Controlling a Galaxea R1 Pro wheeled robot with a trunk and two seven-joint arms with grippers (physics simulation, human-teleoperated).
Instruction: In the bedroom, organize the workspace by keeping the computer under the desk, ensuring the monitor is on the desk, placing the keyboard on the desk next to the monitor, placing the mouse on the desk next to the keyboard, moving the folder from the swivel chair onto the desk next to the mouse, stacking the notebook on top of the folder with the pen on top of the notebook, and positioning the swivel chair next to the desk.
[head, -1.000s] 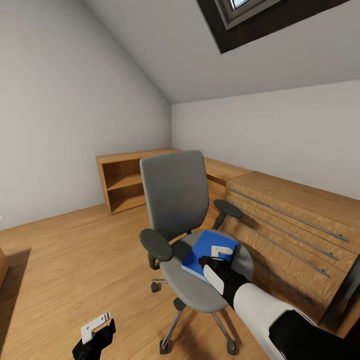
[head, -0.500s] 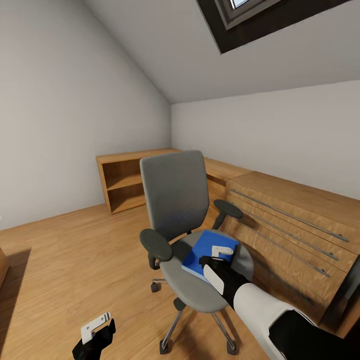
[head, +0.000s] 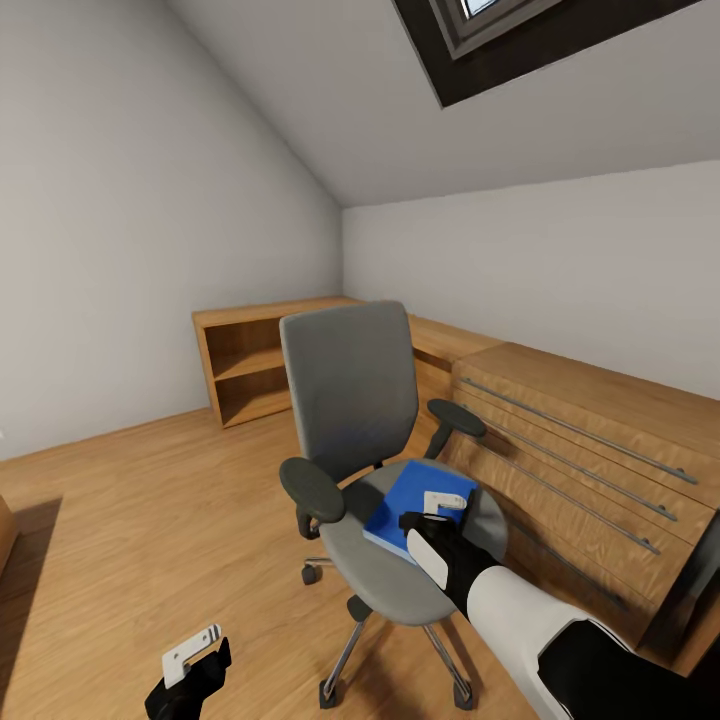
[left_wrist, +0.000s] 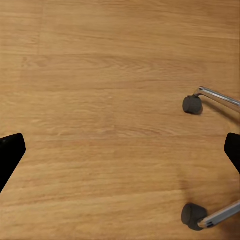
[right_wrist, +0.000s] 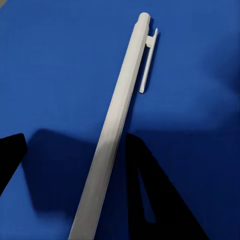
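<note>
- One item at best is being started; none of the placements looks done from here
- The folder (head: 395, 510) lies flat on the seat of the swivel chair (head: 350, 390), towards the seat's back right, so it is not yet on the desk
- The pen (right_wrist: 117, 135) lies on top of the folder, touching it; it goes last on the stack, so it has to come off before the folder moves, or ride along with it
- The chair stands just beside a light wood cabinet (head: 580, 440) with long rail handles, which is not the black desk, so chair positioning is open too
- Remaining, as a judgement: folder to desk, notebook on it, pen on top, chair to desk, plus the monitor, keyboard, mouse and computer checks
- Folder look: bright blue, flat, matte, thin and rectangular, with one corner pointing towards the backrest
- Pen look: slim white stick with a clip near one end, running diagonally across the blue
- The right gripper (head: 437, 505) hovers low over the folder and the pen; two dark fingertips show in the wrist view, one on each side of the pen, so the jaws read as spread and nothing is gripped
- The left gripper (head: 190, 650) hangs low over the wood floor (left_wrist: 100, 75) near the chair's casters (left_wrist: 192, 104), jaws wide and holding nothing
</note>
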